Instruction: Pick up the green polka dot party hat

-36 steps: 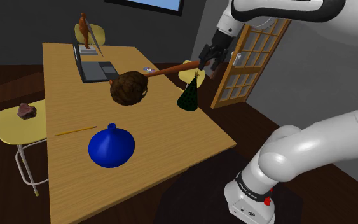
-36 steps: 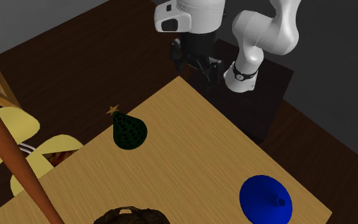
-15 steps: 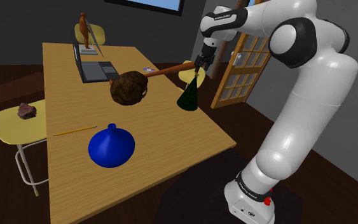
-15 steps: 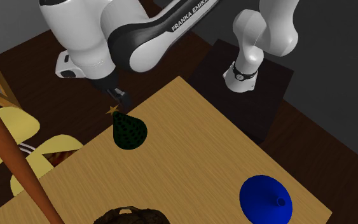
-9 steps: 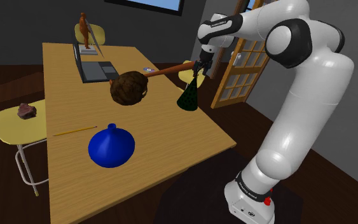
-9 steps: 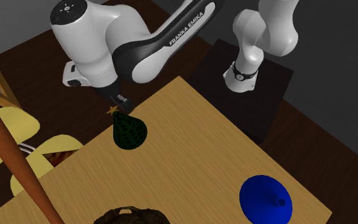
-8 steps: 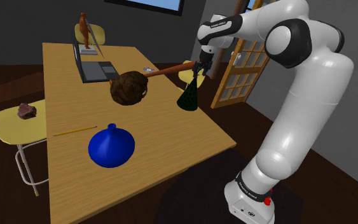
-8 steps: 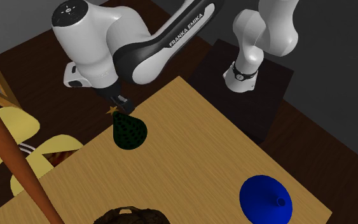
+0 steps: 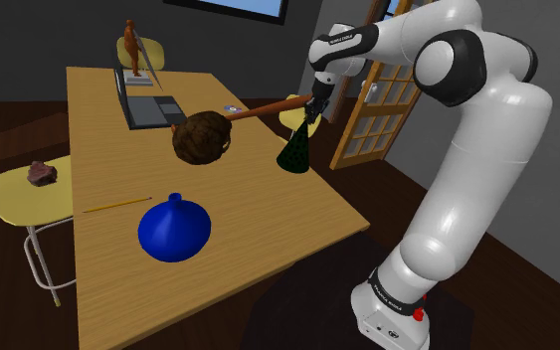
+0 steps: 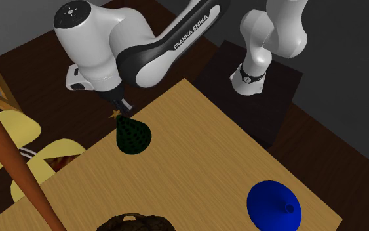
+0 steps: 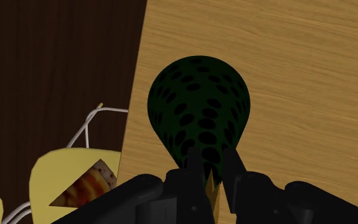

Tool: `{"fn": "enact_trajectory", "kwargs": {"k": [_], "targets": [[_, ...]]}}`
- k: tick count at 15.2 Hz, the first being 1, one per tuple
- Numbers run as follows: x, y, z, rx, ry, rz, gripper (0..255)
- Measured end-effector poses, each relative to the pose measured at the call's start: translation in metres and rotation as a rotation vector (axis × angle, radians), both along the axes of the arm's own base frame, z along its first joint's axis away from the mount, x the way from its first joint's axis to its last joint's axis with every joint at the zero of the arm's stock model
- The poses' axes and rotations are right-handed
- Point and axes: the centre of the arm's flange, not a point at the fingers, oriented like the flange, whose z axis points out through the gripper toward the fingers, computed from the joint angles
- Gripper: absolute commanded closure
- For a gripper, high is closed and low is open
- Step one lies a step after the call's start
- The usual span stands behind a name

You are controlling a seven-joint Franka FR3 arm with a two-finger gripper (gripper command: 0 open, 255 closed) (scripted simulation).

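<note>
The arm (image 9: pixel 471 129) has moved from near one corner of the surface (image 9: pixel 258 214) a short way along its edge, and the black hand (image 10: pixel 121 105) has come down onto the hat (image 10: pixel 133 136). On the wood surface a blue cone (image 9: pixel 174 227) sits well apart from the hat. The hat is dark green with dots and stands upright close to the edge, near a yellow chair (image 10: pixel 9 134). The hand sits right at the hat's tip, around its small yellow star (image 11: pixel 211 191). I cannot tell whether it grips the tip or only brackets it.
</note>
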Motion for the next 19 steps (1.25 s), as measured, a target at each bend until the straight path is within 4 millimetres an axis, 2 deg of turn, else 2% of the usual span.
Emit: {"fn": "enact_trajectory", "kwargs": {"k": [5,19], "targets": [[0.0,0.0,0.005,0.001,0.002,0.0,255],[0.0,0.0,0.075,0.001,0.002,0.0,255]]}}
